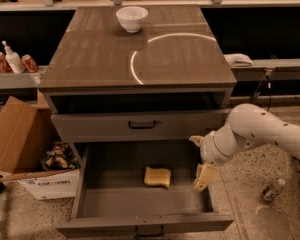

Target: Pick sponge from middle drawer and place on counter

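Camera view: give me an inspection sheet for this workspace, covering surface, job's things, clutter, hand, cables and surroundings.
Surface: counter glossy, with a white bowl near its back edge.
Job's things: sponge lies flat inside the open middle drawer, untouched.
Clutter: cardboard box and white box of odds left of the drawer; small bottle on the floor at right.
Hand: open, by the drawer's right wall, right of the sponge and apart from it.
Cables: one dark cable hangs below the right shelf.
Surroundings: a bottle and two cans on the left shelf; white cloth on the right shelf.
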Controlling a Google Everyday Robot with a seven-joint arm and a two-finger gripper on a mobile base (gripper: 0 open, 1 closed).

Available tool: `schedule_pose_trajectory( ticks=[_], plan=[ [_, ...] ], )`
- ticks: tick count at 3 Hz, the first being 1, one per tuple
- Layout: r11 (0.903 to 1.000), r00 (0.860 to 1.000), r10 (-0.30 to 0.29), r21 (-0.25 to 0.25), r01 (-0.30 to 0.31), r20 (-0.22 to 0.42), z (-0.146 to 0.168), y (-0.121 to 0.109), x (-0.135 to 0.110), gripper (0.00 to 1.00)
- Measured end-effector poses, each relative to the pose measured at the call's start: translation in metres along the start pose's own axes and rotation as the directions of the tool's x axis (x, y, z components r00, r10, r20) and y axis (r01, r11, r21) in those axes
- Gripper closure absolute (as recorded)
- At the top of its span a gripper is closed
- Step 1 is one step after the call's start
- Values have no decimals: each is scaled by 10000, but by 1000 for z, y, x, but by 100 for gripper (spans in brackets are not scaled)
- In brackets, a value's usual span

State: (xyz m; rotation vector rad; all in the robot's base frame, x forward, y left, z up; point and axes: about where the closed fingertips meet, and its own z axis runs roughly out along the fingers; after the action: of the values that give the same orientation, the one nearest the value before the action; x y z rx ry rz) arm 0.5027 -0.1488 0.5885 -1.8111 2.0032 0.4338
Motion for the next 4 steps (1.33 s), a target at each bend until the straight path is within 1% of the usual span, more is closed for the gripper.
schedule_pose_trajectory(
  ticks=[1, 2, 3, 4],
  plan=[
    [9995, 9989, -281, 126, 276, 383, 30, -8, 6, 0],
    [9974, 9949, -487, -495, 533, 888, 117, -23, 9, 0],
    [9974, 9948, -487, -493, 533, 890, 117, -23, 9, 0],
    [9982, 9875, -572, -93, 592, 1470, 145, -28, 11, 0]
  ],
)
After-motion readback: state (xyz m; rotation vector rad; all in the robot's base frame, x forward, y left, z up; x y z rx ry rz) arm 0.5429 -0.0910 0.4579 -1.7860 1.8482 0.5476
